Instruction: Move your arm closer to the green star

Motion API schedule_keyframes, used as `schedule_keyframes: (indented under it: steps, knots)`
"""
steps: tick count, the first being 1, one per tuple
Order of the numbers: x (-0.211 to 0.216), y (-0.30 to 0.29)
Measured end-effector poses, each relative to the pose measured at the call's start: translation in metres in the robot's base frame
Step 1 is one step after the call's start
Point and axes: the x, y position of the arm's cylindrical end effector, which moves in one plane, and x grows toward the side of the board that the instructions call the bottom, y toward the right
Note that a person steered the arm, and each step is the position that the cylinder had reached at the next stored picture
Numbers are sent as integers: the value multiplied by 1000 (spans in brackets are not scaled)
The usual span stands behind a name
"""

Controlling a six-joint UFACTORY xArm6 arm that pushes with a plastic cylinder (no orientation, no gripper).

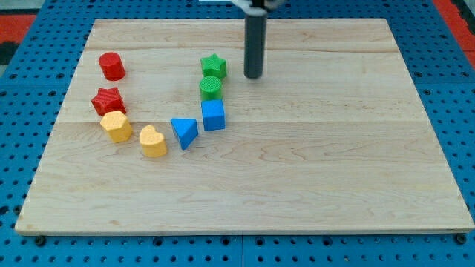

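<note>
Item: table (pixel 312 185), light wood, laid on a blue pegboard (pixel 15 148).

Tool: a straight dark rod, entering from the view's top. My tip (pixel 254 76) rested on the table in the upper middle of the board. The tool had no jaws, so nothing opened or closed; it held nothing and touched no block.

Task's thing: green star (pixel 214 65), near the view's top centre, heading a column of blocks. It lay just beside my tip, toward the view's left and very slightly toward the view's top. A narrow strip of bare wood showed between them; they were apart, not touching.

Governing relation: the star lay almost directly leftward from my tip. In my judgement, a short slide toward the view's left would close the remaining gap; going further would likely push the star.

Other blocks, in a curve running down and leftward:
- green cylinder (pixel 211 88), just below the star, close or touching.
- blue cube (pixel 213 115), below the cylinder.
- blue triangular block (pixel 184 132), left of the cube.
- yellow heart (pixel 153 141).
- yellow hexagonal block (pixel 116 126).
- red star (pixel 108 99), touching or nearly touching the yellow hexagonal block.
- red cylinder (pixel 112 66), at the far left, well apart from my tip.
</note>
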Motion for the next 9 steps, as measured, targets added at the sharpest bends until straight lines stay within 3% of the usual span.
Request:
schedule_keyframes:
  steps: [2, 4, 5, 6, 7, 9]
  knots:
    - [-90, -39]
    - [-97, -46]
    - [-85, 16]
    - [-43, 49]
    - [31, 34]
    - [22, -64]
